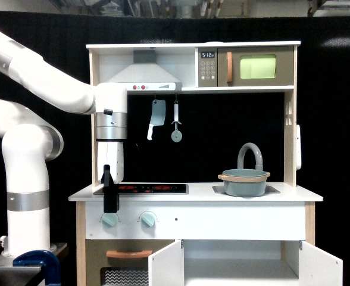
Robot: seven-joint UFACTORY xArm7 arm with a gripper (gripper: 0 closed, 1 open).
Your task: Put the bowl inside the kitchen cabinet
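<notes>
Toy kitchen (193,196): white and pale wood, against a black backdrop; taken here as the landmark.

xArm7 arm (26,173): white, reaching in from the exterior view's left, wrist pointing down over the kitchen's hob end.

Kitchen cabinet (240,262): white compartment below the desk (300,193), under the sink; both doors stood open, interior empty as far as visible.

Microwave (258,67): top shelf, green window, closed.

Bowl (244,182): grey-teal with a tan rim, resting in the sink in front of the grey faucet (250,155), well apart from the arm.

Hand (109,196): dark, hanging at the desk's front edge by the hob, above a teal knob (109,220); it held nothing, but whether the fingers were spread or closed could not be told.

Progress, as judged: doors ready; grasp, carry and placement all remained.
</notes>
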